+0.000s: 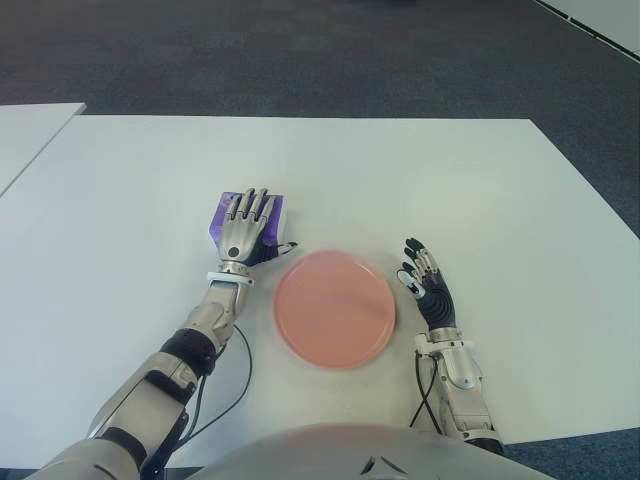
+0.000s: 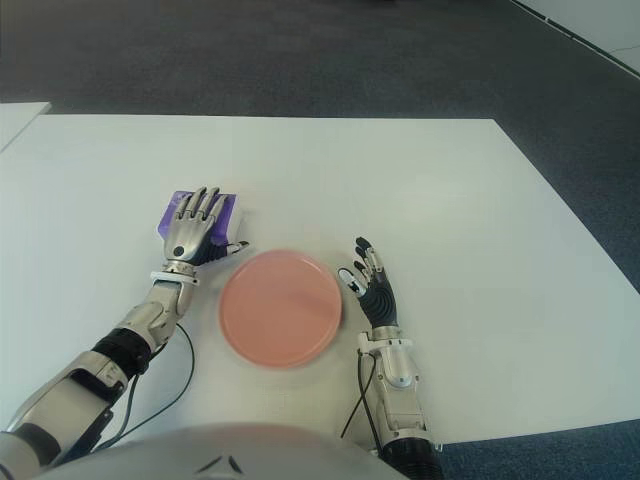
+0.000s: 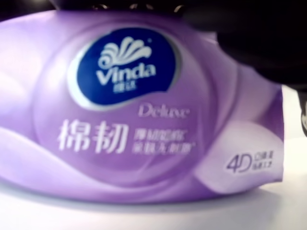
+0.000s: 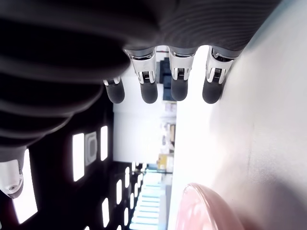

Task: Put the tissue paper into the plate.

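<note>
Tissue pack [image 1: 222,217] flat under left hand [image 1: 245,229], beside plate [image 1: 334,308]

A glossy purple plastic-wrapped tissue pack [image 3: 144,120] is seen at centre; a smooth, glossy pink round plate [image 1: 334,308] and a matt white table [image 1: 450,180] are shown.

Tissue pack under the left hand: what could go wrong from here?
1. The left hand lies flat over the tissue pack with fingers extended; no grasp shows, so a lift may leave it behind.
2. The glossy wrapper may slip.
3. The pink plate sits close beside the pack; a low carry could nudge its rim.
</note>
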Controlling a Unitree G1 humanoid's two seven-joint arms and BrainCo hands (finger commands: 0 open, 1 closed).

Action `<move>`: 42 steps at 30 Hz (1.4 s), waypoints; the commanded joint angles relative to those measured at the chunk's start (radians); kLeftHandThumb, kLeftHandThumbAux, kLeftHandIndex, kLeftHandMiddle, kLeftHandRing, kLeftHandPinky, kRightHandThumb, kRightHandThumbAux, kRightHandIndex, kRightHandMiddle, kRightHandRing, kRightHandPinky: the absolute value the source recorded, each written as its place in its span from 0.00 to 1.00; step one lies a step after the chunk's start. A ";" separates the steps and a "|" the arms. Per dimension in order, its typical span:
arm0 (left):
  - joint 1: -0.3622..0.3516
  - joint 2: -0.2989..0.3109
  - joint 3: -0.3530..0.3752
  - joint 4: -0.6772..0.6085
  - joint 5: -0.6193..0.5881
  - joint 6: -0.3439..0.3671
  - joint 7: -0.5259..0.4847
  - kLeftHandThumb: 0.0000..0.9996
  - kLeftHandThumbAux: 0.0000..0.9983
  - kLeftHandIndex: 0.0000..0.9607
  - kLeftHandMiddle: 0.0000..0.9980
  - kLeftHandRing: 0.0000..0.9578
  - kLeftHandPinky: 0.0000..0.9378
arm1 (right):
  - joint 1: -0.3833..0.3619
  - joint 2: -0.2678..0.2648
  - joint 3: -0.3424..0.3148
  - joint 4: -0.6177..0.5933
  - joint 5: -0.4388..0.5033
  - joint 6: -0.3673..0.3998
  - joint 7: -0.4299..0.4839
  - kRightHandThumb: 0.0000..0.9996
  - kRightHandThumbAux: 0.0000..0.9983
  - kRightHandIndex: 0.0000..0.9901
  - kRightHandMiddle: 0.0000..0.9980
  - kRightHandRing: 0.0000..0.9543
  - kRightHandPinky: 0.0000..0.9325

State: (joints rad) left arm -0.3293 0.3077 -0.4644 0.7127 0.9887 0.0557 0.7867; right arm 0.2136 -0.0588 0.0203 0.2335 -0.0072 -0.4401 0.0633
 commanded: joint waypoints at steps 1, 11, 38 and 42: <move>-0.022 -0.007 -0.023 0.045 -0.004 -0.009 0.033 0.18 0.33 0.13 0.11 0.10 0.14 | 0.063 0.007 0.001 0.146 -0.005 0.092 0.000 0.23 0.45 0.05 0.08 0.02 0.00; -0.050 -0.015 -0.042 0.102 -0.006 -0.008 0.073 0.18 0.35 0.15 0.13 0.11 0.15 | 0.051 0.005 -0.001 0.168 -0.022 0.079 -0.020 0.22 0.46 0.05 0.08 0.03 0.00; -0.098 -0.025 -0.055 0.177 -0.016 0.007 0.167 0.21 0.34 0.22 0.19 0.17 0.23 | 0.021 0.001 -0.006 0.226 -0.005 0.047 -0.004 0.22 0.45 0.05 0.08 0.02 0.00; -0.104 -0.025 -0.058 0.186 -0.021 0.011 0.165 0.21 0.34 0.23 0.20 0.18 0.24 | 0.019 0.000 -0.006 0.230 -0.005 0.046 -0.004 0.23 0.45 0.05 0.07 0.01 0.00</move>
State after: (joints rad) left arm -0.4183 0.2891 -0.5173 0.8744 0.9808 0.0569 0.9396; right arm 0.1498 -0.0648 0.0140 0.3082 -0.0087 -0.4827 0.0539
